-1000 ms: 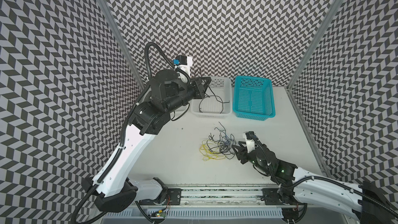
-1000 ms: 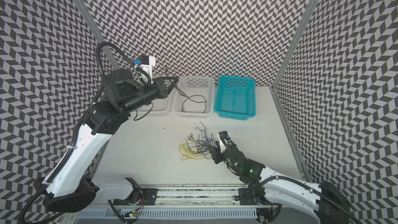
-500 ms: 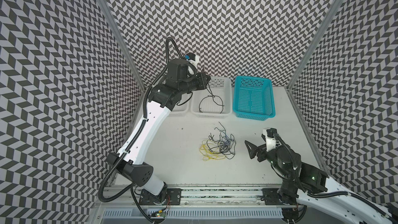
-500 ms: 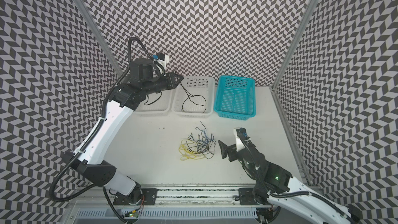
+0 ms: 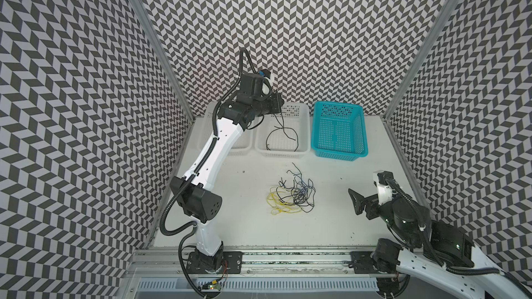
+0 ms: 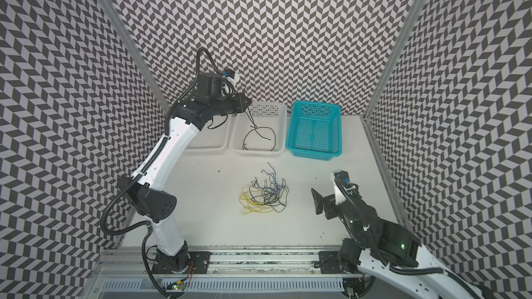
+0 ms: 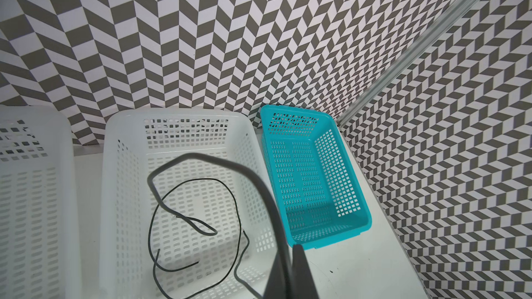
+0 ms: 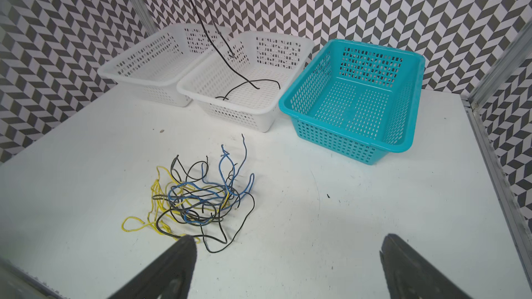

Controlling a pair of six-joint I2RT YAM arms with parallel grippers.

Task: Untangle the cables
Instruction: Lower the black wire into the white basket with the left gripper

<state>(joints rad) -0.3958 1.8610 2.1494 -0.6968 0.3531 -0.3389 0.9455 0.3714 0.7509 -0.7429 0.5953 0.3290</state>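
Left jaws clamped on a cable, right jaws spread.
Our left gripper (image 7: 292, 254) pinches a black cable (image 7: 195, 155) that hangs from its tips into the white basket (image 7: 178, 112) below; our right gripper (image 8: 288, 238) holds nothing, the tangle of cables (image 8: 198, 197) lying ahead of it, apart.

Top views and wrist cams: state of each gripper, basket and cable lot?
left gripper, shut on black cable, above middle white basket
black cable, dangling, lower part lying in that basket
cable tangle, yellow, blue, black strands knotted on table
right gripper, open, holding nothing, apart from the cable tangle
left white basket, looks empty
teal basket, empty
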